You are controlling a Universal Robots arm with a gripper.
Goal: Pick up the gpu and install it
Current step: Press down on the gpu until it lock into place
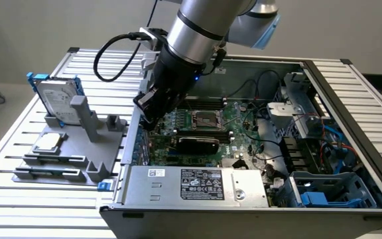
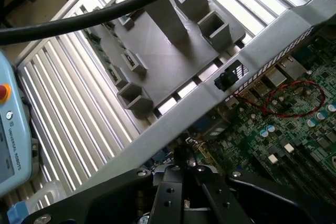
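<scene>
Item: gpu [image 1: 198,144], seated flat on the motherboard [image 1: 240,119] inside the open case [image 1: 350,89]. My gripper [image 1: 148,119], fingers together and empty, hangs above the case's wall.

- In the exterior view, the robot arm [image 1: 208,25] is cut off by the picture's top edge, so its upper part is out of frame.
- The claw [image 1: 149,115] sits low against the case wall; its dark fingertips merge with the dark background, and what they touch cannot be told.
- The gpu [image 1: 198,144] shows its black shroud; its lower edge is hidden among the motherboard parts.
- The computer case [image 1: 350,124] runs off the exterior view's right and bottom edges.
- In the wrist view, a teach pendant [image 2: 13,135] is cut off by the picture's edge.
- A black cable [image 2: 89,18] crosses close to the lens, blurred, hiding part of the grey fixture [image 2: 157,40].
</scene>
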